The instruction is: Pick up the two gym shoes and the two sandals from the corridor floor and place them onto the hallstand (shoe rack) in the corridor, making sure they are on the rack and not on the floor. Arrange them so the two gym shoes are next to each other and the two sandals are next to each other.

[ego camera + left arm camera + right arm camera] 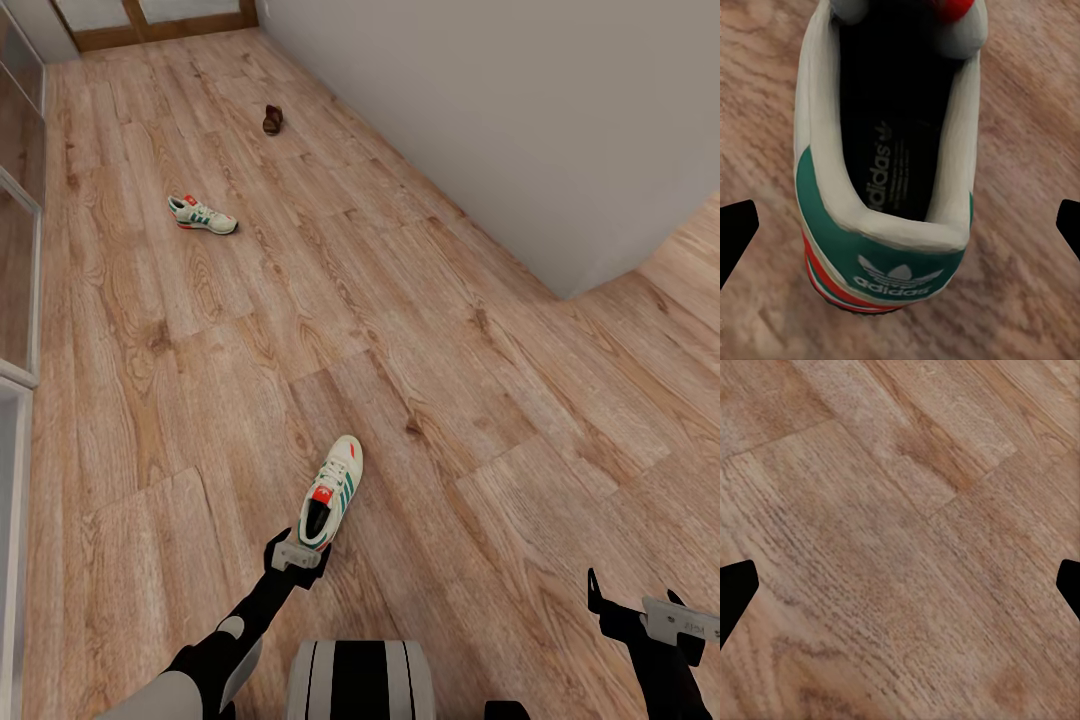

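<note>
Lying on warm brown wood-plank floor (480,400): near cream-white green-striped sneaker (333,491), heel between spread fingers of left gripper (297,556), ungrasped; second sneaker (202,215) and dark brown sandal (272,119) farther off. Right gripper (640,605) apart, empty. Nothing racked.

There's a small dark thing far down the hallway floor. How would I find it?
Follow the grey wall toward the far end of the wood floor. Near its base lies a dark brown sandal, beyond the far sneaker. It is brown; the sneakers are cream with green stripes.
</note>
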